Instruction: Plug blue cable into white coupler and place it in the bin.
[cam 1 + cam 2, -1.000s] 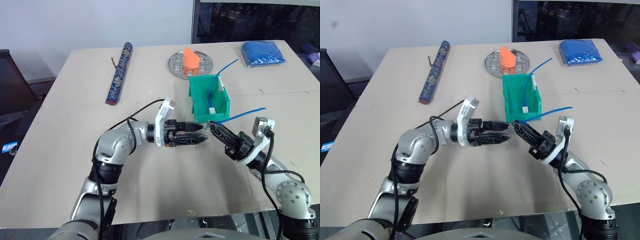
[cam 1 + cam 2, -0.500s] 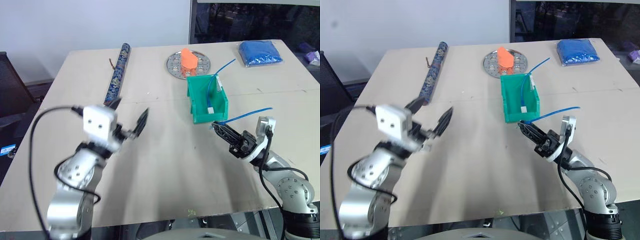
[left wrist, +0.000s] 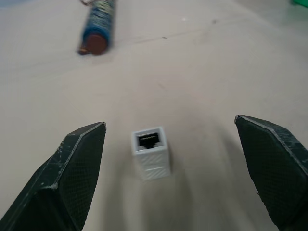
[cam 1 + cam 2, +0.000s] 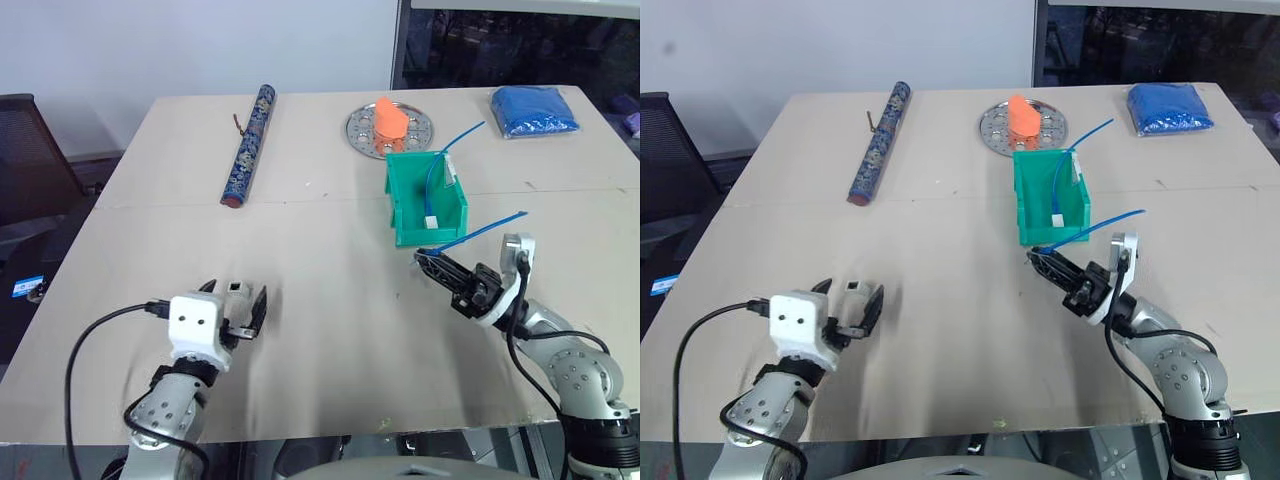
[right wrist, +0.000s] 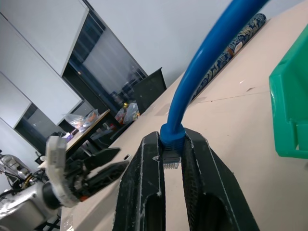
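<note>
Blue cable (image 4: 482,228) sits pinched at its plug end in your right gripper (image 5: 171,154), jaws shut tight on it, just in front of the green bin (image 4: 403,196); its tail arcs up and away to the right. The white coupler (image 3: 151,152) lies loose on the table (image 4: 330,300) between the wide-open jaws of your left gripper (image 4: 234,312), touching neither finger, socket facing up towards the wrist. Close carelessly and you may tip or skid that small block, or clamp it crooked so the socket ends up turned away from the plug. The plug barely shows past your right fingers (image 5: 144,192), so it could slip or twist when pushed. A second blue cable (image 4: 440,170) already rests in the bin; don't snag it. I can read no writing or brand anywhere.
</note>
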You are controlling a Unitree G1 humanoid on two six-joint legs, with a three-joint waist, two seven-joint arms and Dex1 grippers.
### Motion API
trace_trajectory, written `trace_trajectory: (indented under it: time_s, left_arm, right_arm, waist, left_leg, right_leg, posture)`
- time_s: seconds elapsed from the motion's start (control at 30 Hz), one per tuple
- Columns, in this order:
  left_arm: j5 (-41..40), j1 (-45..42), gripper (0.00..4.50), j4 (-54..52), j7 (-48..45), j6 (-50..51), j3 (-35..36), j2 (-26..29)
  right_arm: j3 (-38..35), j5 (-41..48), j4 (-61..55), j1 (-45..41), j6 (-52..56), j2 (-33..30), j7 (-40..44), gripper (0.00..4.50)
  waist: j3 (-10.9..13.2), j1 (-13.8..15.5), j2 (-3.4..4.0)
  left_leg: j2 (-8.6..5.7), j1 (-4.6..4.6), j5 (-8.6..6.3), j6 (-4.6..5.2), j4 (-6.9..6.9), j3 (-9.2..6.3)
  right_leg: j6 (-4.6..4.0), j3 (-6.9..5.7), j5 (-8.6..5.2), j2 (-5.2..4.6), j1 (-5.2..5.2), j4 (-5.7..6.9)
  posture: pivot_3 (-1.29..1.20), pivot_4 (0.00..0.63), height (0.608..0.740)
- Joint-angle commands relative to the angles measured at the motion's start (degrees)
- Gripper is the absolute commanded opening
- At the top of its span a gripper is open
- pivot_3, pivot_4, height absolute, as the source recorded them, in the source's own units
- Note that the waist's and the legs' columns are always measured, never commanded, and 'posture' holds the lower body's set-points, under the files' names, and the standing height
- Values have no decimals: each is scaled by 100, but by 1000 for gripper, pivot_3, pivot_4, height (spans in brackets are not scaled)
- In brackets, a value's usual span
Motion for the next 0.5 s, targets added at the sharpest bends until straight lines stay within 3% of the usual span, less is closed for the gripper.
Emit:
trace_trajectory:
  time_s: [0.03,0.2,0.43,0.47,0.5]
  left_arm:
    - [153,-261,4397,390,53,-236,-80,59]
    - [38,-489,4397,804,97,-325,-193,-118]
    - [75,-490,1032,933,242,-441,-189,-260]
    - [71,-498,627,956,255,-452,-182,-262]
    - [68,-513,575,970,259,-456,-186,-262]
  right_arm:
    - [-84,16,-209,17,-73,37,-19,0]
    - [-125,-30,-290,108,-131,64,-77,0]
    - [-184,-28,-347,156,-154,52,-127,0]
    - [-190,-33,-349,155,-157,48,-131,0]
    - [-199,-35,-352,151,-157,41,-137,0]
  waist:
    - [0,-1,0]
    - [-1,-3,-1]
    - [-1,-7,-1]
    - [-1,-8,-1]
    - [-1,-8,-1]
  left_leg:
    - [0,0,0,0,-1,0]
    - [0,0,0,0,-2,0]
    - [1,0,-3,-3,-3,0]
    - [1,0,-3,-3,-3,0]
    - [1,0,-2,-2,-3,0]
  right_leg:
    - [0,1,0,0,0,-1]
    - [0,2,0,0,-1,-2]
    - [0,1,0,0,-2,-2]
    - [0,1,0,0,-1,-2]
    - [0,1,0,0,-1,-2]
  posture:
    - [0,150,740]
    - [0,150,740]
    - [0,150,740]
    - [0,150,740]
    - [0,150,740]
